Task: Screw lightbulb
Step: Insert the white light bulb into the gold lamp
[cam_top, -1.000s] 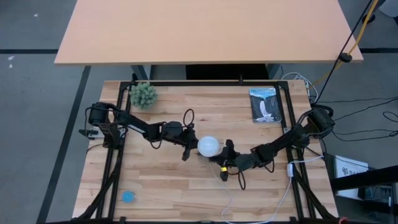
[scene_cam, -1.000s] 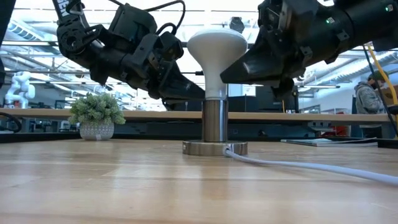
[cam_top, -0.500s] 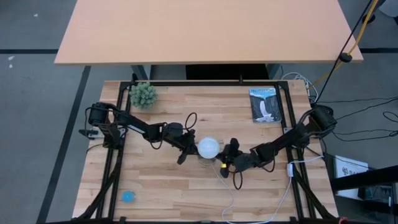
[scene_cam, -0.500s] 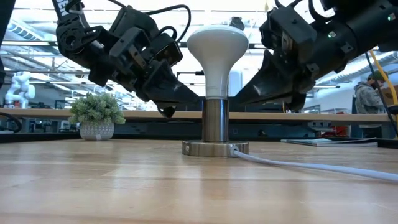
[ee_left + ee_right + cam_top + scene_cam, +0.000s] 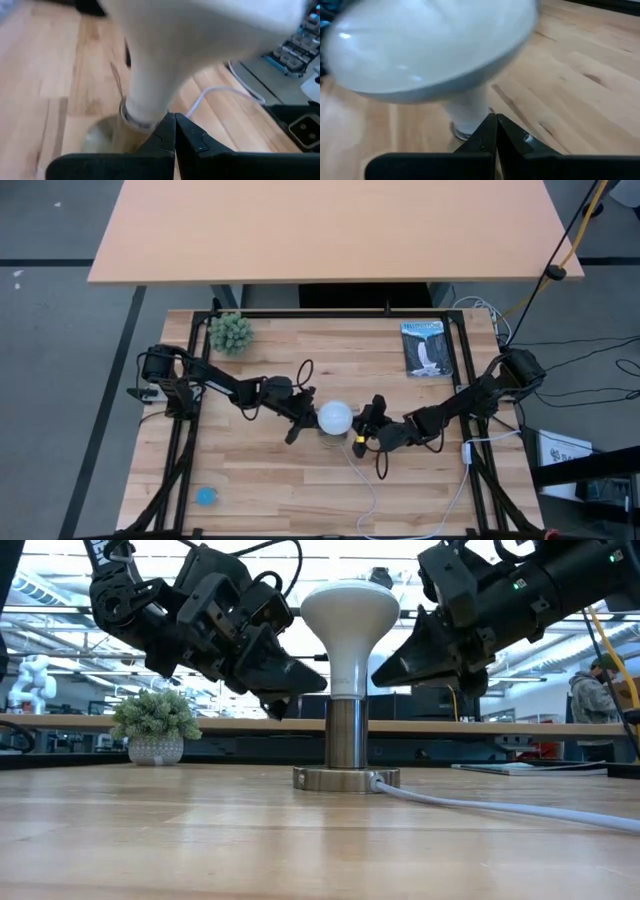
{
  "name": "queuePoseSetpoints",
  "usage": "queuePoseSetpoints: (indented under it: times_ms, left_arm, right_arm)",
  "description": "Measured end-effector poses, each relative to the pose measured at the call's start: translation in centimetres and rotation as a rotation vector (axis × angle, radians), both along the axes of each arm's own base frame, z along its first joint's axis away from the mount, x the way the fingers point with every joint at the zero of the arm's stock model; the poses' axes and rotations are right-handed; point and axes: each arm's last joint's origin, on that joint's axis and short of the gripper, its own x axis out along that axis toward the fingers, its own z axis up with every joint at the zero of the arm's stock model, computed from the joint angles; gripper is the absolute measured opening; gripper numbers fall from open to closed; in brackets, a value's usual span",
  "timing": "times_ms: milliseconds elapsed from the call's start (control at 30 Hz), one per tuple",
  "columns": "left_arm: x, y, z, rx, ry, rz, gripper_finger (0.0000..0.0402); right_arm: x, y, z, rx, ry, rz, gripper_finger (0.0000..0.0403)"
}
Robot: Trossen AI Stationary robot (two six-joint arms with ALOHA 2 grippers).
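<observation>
The white lightbulb (image 5: 336,417) stands upright, its narrow base in the silvery socket post (image 5: 346,732), which rises from a round disc (image 5: 346,779) on the table. My left gripper (image 5: 322,685) is shut, its tip level with the bulb's neck (image 5: 347,675) on the bulb's left. My right gripper (image 5: 378,673) is shut, its tip by the neck on the bulb's right. In the left wrist view the shut fingers (image 5: 170,122) point at the neck's lower end (image 5: 145,107). The right wrist view (image 5: 493,120) shows the same. My left gripper's shut tip stands at the lower neck of the bulb (image 5: 150,112), coming in slanting from the table's left; I cannot tell whether it touches. My right gripper's shut tip stands at the bulb's neck (image 5: 470,112), slanting from the right; I cannot tell whether it touches.
A white cord (image 5: 480,805) runs from the disc toward the near right. A small potted plant (image 5: 231,333) stands at the far left, a booklet (image 5: 427,348) lies at the far right, and a small blue thing (image 5: 206,496) lies near left. A person (image 5: 595,695) stands beyond the table.
Both grippers dipped toward the socket post half a second ago and have since risen to the height of the bulb's neck. The bulb and socket have stayed where they were.
</observation>
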Motion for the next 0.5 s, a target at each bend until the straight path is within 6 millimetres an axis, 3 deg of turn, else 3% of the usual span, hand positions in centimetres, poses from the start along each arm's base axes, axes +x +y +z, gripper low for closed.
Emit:
queuePoseSetpoints:
  times_ms: [500]
  left_arm:
    - [0.06,0.36,0.24,0.025,-0.041,0.028,0.0000]
  right_arm:
    - [0.62,0.43,-0.26,0.031,-0.056,0.055,0.0000]
